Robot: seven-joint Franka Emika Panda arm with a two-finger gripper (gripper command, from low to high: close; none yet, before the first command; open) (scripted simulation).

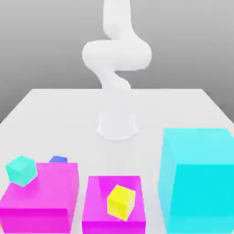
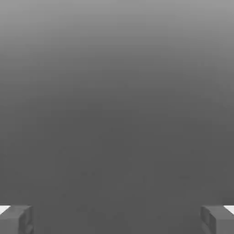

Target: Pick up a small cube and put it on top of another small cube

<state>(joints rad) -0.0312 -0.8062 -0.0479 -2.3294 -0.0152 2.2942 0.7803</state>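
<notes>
A white table [image 1: 55, 109] filled the lower frame of the exterior view. On it stood two magenta blocks [image 1: 41, 196] at lower left and lower centre, a large cyan block [image 1: 199, 178] at lower right, and the arm's white base [image 1: 117, 125] at centre.

Count, exterior view:
- small cubes: 3 total. 1 deep-blue small cube [image 1: 58, 159], 1 teal small cube [image 1: 21, 170], 1 yellow small cube [image 1: 121, 202].
- magenta blocks: 2. 1 at the exterior view's left [image 1: 41, 199], 1 nr centre [image 1: 114, 205].
- large cyan block [image 1: 199, 178]: 1.
- blocks + cubes altogether: 6.
- desk [image 1: 68, 114]: 1.
- arm [image 1: 116, 59]: 1, w/ 1 round base.

Count, hand view:
- tool [image 2: 117, 219]: 1, w/ 2 fingertips [image 2: 16, 219] showing, 1 per side.
</notes>
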